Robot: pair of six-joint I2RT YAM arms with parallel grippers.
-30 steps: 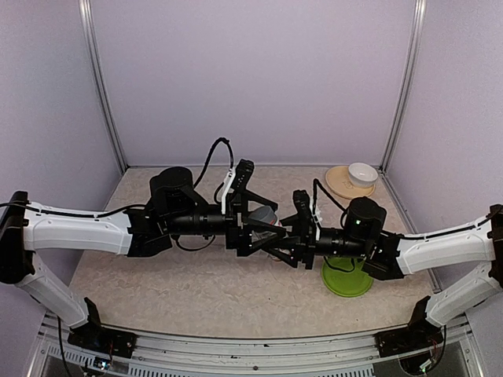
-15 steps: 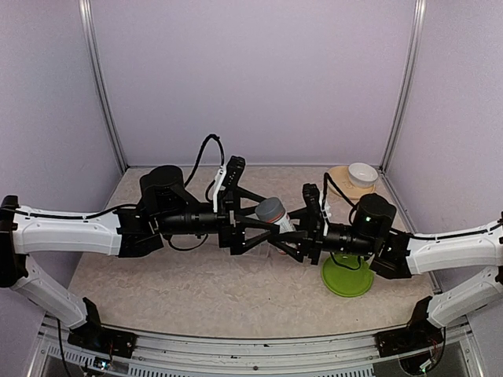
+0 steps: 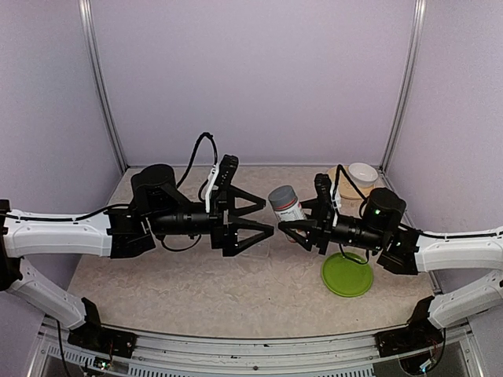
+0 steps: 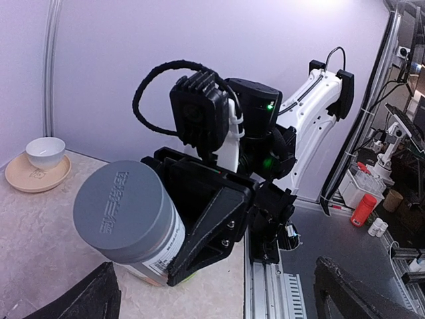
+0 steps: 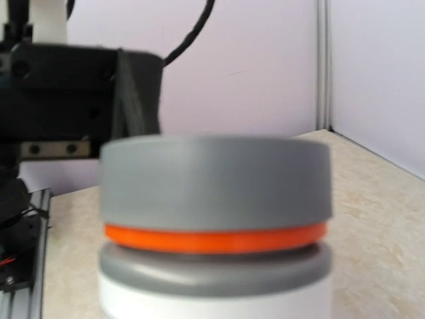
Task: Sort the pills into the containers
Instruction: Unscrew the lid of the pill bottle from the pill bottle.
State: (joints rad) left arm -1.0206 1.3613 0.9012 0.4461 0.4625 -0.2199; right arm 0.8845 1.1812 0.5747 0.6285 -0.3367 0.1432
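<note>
Starting at the right claw [image 3: 292, 225]: it's clamped on the body of a pill bottle [image 3: 284, 204], the two fingers squeezing the white label part just below the cap. The bottle looks lifted off the counter [image 3: 196, 275] and tipped a bit. The grey cap [image 5: 216, 179] sits on top with an orange ring under it, so as far as we can tell it hasn't been opened.

Across from it, the left claw [image 3: 266, 217] is spread wide with nothing in it, pointed at the bottle with a clear gap between them. The left wrist view looks straight at the cap end.

Further out, a green plate [image 3: 346, 275] lies on the counter partly under the right arm, and a white bowl [image 3: 361, 173] sits on a tan saucer [image 3: 340, 184] in the far right corner. We can faintly spot a clear plastic box on the counter below the left claw, but no loose pills.

So our read is that this is very early. Nothing's sorted yet. The bottle has to be uncapped, probably by the free claw twisting the cap, then the pills have to come out and go into the compartments. Pretty much the whole job is left.
</note>
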